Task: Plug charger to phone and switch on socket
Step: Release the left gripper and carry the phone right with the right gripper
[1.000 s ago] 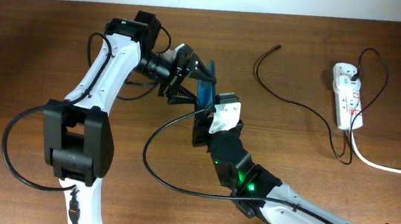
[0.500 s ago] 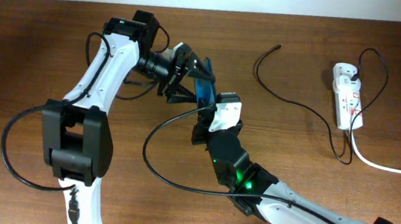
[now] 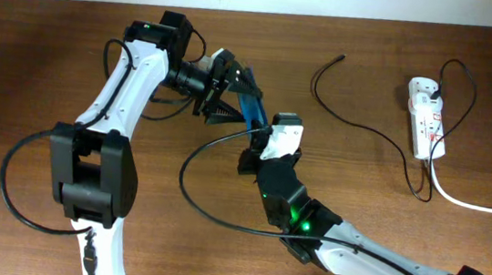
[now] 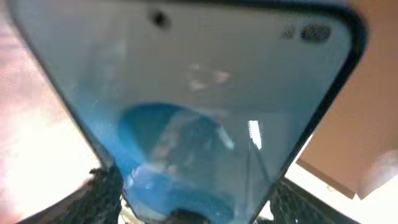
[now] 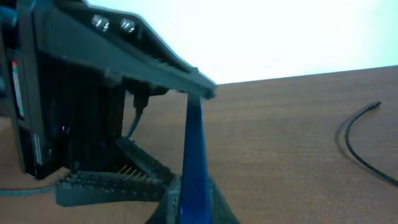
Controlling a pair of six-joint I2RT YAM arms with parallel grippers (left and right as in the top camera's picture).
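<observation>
The phone (image 3: 251, 111), with a light-blue screen and black edge, is held tilted off the table between both arms. My left gripper (image 3: 235, 95) spans its width; the screen fills the left wrist view (image 4: 186, 93), with my fingers (image 4: 196, 208) on either side of it. My right gripper (image 3: 255, 144) is shut on the phone's lower edge, which shows edge-on in the right wrist view (image 5: 194, 143) between my jaws (image 5: 194, 202). The charger cable (image 3: 357, 122) lies loose, its plug tip (image 3: 341, 58) on the table. Its white adapter (image 3: 421, 86) sits in the socket strip (image 3: 429, 125).
The strip's thick white cord (image 3: 477, 206) runs off the right edge. The arms' own black cables loop over the table at the left (image 3: 15, 196) and centre (image 3: 193, 205). The charger cable also shows at the right of the right wrist view (image 5: 351, 146).
Both grippers and the phone have shifted slightly, and the phone has tilted a little. The charger and socket have not moved.
</observation>
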